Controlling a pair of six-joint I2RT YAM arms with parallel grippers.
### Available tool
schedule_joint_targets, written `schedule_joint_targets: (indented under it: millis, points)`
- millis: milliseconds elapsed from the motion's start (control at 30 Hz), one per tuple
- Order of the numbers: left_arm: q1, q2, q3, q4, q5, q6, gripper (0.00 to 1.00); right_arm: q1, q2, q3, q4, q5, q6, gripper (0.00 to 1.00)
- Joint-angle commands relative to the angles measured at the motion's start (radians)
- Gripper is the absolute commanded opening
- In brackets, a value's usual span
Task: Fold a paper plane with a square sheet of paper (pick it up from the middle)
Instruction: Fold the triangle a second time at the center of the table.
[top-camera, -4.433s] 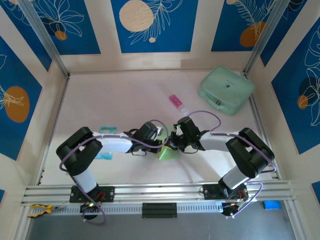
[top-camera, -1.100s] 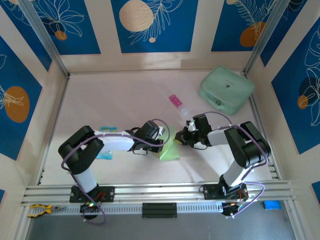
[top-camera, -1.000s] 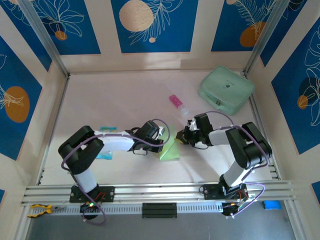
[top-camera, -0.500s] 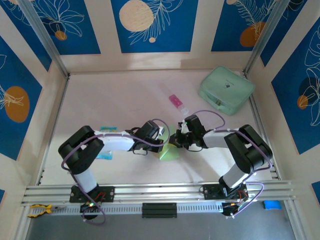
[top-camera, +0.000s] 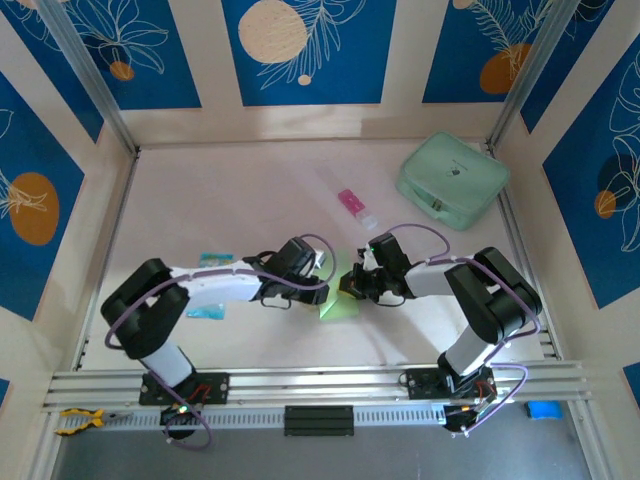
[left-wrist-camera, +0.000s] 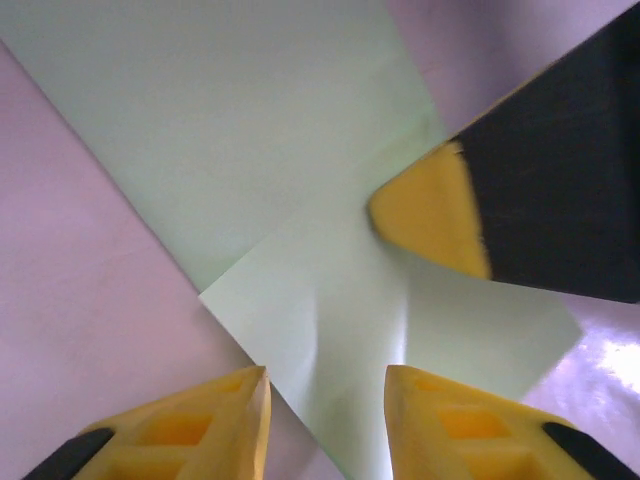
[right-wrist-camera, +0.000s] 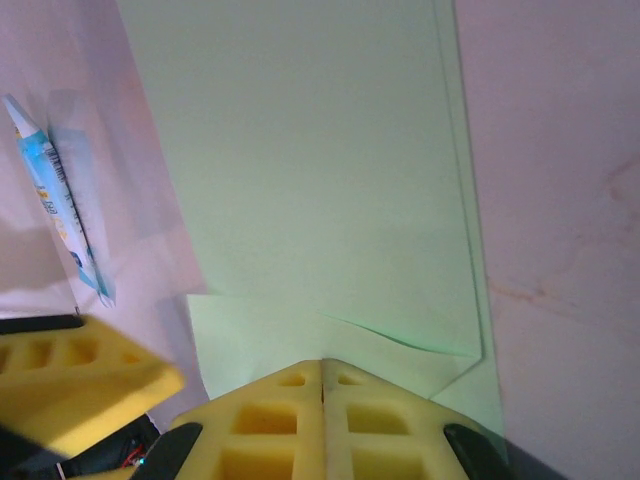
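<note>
- The partly folded pale lime-green paper sheet (top-camera: 340, 304) lies on the worktop, midway along its near edge.
- The left end effector (left-wrist-camera: 325, 425) hovers released over it. The right end effector (right-wrist-camera: 322, 400), clenched and empty, seems to pin a flap.
- If that tip slides, the crease may skew or spring open.

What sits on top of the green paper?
The right end effector, shut, rests its tips on the folded lime-green paper; the table under the paper is covered.

overhead, far — wrist cameras close, sharing paper (left-wrist-camera: 250, 130)
</note>
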Motion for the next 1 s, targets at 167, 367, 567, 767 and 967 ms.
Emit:
schedule_joint_targets:
  millis: [167,367,567,767,967]
  points:
    - [-0.003,-0.035,0.031,0.034,0.177,-0.046,0.15,-0.007,0.02,-0.036,-0.06,0.047,-0.023,0.02]
    - [-0.015,0.067,0.069,0.073,0.31,-0.054,0.08,-0.007,0.024,-0.034,-0.061,0.049,-0.021,0.02]
    - [-0.017,0.142,0.095,0.062,0.349,-0.051,0.08,-0.007,0.024,-0.034,-0.064,0.048,-0.025,0.01]
    - [-0.015,0.175,0.083,0.045,0.319,-0.046,0.08,-0.007,0.024,-0.034,-0.065,0.047,-0.027,0.01]
    - [-0.016,0.196,0.049,0.045,0.326,-0.047,0.08,-0.007,0.024,-0.037,-0.063,0.048,-0.026,0.02]
